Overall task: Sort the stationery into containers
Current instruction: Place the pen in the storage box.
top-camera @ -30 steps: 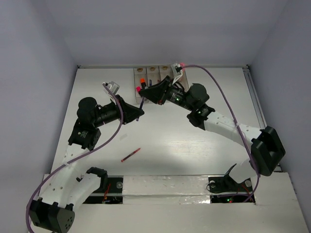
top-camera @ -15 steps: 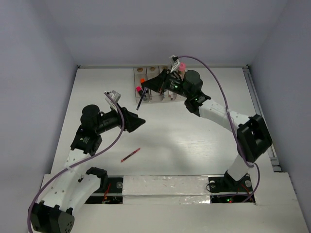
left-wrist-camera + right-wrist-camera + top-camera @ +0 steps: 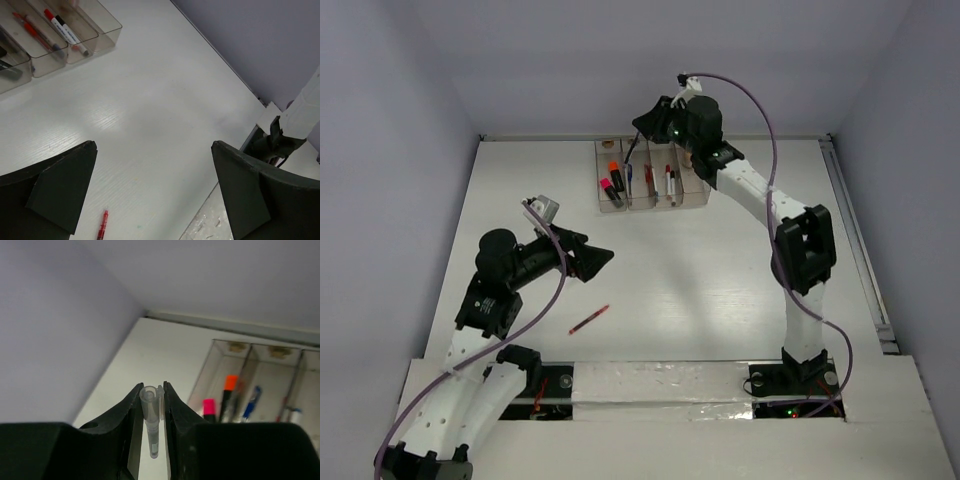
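The containers [image 3: 688,198] form a row of clear bins at the back of the table. They hold pink- [image 3: 607,186] and orange-capped highlighters [image 3: 613,167], pens and a white marker [image 3: 669,184]. My right gripper [image 3: 640,125] is raised above their back left end, shut on a thin pen [image 3: 152,417] with a clear cap that hangs down between the fingers. My left gripper [image 3: 608,256] hovers open and holds nothing over the middle of the table. A red pen [image 3: 588,319] lies on the table near it, seen low in the left wrist view as red pen [image 3: 103,226].
Purple cables [image 3: 760,110] loop off both arms. The table's near edge with a taped strip [image 3: 660,385] runs past the arm bases. The back wall stands right behind the bins, and the right arm's base post [image 3: 300,112] rises at the near right.
My left gripper has let go of the pen, opened wide and sunk a little. The right arm has carried the pen back over the bins.
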Controlling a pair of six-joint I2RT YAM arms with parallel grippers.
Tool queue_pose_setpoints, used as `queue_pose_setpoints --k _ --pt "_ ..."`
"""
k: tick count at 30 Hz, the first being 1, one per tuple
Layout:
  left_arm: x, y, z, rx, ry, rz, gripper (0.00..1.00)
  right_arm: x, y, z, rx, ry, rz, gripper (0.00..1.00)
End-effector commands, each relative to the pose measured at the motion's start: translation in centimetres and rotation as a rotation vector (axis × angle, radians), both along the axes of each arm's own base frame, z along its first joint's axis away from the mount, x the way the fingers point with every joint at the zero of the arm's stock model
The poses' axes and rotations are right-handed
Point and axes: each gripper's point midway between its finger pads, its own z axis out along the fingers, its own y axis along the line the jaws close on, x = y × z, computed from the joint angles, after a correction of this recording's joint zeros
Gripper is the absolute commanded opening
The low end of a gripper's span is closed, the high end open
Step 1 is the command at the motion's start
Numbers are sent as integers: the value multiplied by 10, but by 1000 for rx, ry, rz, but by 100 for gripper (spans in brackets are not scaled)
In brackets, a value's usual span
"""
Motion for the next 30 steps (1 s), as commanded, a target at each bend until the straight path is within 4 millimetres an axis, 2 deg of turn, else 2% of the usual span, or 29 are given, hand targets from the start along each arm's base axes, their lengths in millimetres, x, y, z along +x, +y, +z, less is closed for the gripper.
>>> queue_pose_setpoints --k 1,2,3,4,5,6,7,8,11,12,14,15,17,18,19,22,25,26,29,30 --pt "6 6 -3 24 -28 46 99 31 -18 -17 -286 -45 -120 0" --pt "6 6 -4 25 -22 44 99 42 -18 -36 -352 -48 -123 0" --pt "6 6 -7 29 -13 47 99 49 -18 -21 -363 -81 -141 0" --pt "6 7 -8 29 -11 52 99 51 -21 -31 -424 -73 -137 0" --pt "7 8 -8 29 -11 61 99 58 -20 -50 -460 -53 -135 0" --pt "7 8 -5 27 -20 64 99 61 -21 -47 -480 -56 -141 0" --pt "7 9 -6 26 -18 69 99 63 -22 -52 -510 -59 -136 0" --pt "7 9 -6 24 -18 71 99 67 -20 -68 -533 -39 -129 0" --pt "6 8 -7 25 -12 64 99 68 -17 -83 -551 -15 -106 0" --pt "6 8 -8 26 -9 62 99 68 -13 -98 -555 10 -81 0" --pt "6 8 -8 27 -9 60 99 67 -7 -107 -548 34 -53 0" --pt "7 8 -9 27 -9 63 99 67 -5 -123 -555 59 -36 0" --pt "7 9 -9 27 -8 68 99 67 -2 -135 -555 91 -24 0" --pt "7 8 -10 27 -4 67 99 67 1 -135 -543 91 -14 0" --pt "7 8 -11 27 -3 67 99 68 2 -148 -548 118 -9 0" --pt "8 8 -13 30 7 70 99 74 7 -144 -508 119 -21 0" --pt "10 8 -15 33 17 70 99 80 12 -139 -459 102 -42 44" --pt "10 8 -16 34 20 70 99 81 12 -132 -446 90 -44 64" --pt "10 9 -14 33 14 76 99 83 14 -107 -425 41 -49 79" --pt "10 10 -13 32 7 85 99 80 14 -91 -411 18 -43 80"
